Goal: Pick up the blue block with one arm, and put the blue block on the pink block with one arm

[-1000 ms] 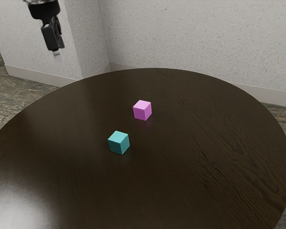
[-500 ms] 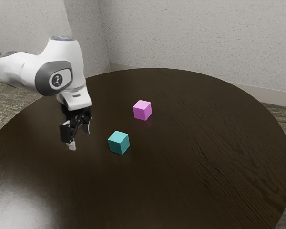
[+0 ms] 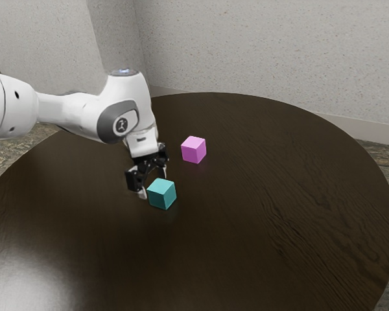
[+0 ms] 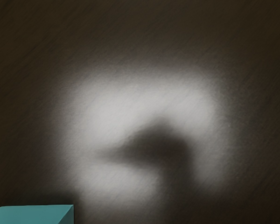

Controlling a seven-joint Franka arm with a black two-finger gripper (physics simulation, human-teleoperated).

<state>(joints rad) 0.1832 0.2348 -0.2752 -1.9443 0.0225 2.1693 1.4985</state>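
1. Risk: tool (image 3: pixel 147 183), jaws apart and holding nothing, hangs low just beside the blue block (image 3: pixel 161 193), off toward the exterior view's left. Closing from here could shove the block instead of gripping it.
2. Risk: a skewed grip may topple it toward the nearby pink block (image 3: pixel 193 149).
3. Containers: none; both blocks sit bare on the desk (image 3: pixel 279 214).

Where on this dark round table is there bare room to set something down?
The dark round table is bare from the pink cube and blue cube to its edge on the exterior view's right. Crowded where the black gripper hangs beside the blue cube.
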